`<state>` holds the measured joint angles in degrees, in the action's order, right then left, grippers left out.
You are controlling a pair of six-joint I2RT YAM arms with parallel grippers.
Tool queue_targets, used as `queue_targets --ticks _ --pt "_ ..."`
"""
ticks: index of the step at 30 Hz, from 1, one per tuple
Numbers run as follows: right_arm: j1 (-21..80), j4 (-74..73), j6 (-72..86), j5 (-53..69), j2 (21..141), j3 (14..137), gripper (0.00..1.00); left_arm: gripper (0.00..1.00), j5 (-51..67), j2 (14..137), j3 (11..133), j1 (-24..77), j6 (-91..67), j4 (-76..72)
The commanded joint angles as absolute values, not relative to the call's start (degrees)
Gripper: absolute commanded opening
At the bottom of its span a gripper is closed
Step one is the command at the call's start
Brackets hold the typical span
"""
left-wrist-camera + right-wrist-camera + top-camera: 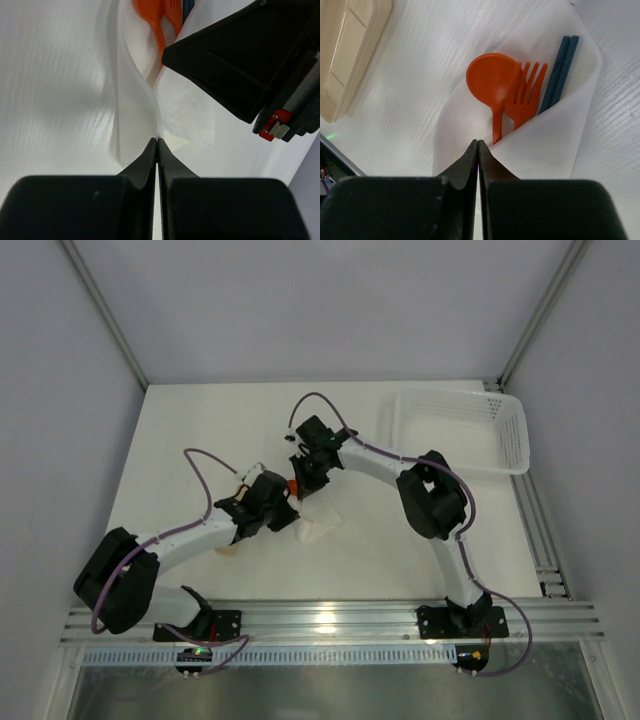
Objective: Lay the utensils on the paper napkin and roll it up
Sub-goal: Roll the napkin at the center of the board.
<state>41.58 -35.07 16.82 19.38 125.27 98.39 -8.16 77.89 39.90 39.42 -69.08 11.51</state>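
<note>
Pinching the edge of the thin white paper napkin [545, 145], the left end effector [157, 140] and right end effector [477, 142] are each clamped shut on it, likely keeping the flap taut for rolling. Tucked inside the napkin lie the round-bowled orange plastic spoon [490, 80], orange plastic fork [525, 97] and slender dark blue sticks [560, 70].

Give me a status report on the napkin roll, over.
Jaws shut: left gripper, right gripper, both pinching the napkin. Inside the fold: spoon, fork, blue sticks. Off to the side: beige piece, not in the way.
</note>
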Motion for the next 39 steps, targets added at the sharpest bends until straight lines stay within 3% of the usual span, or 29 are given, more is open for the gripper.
queue_targets --ticks 1,39 --pt "42.1 -36.6 16.3 17.7 126.5 101.2 0.04 0.0 -9.7 78.0 40.1 39.6 -69.9 10.9" --pt "43.7 -44.6 18.0 6.7 131.0 109.6 0.04 0.0 -9.8 77.0 39.1 39.6 -70.0 10.8"
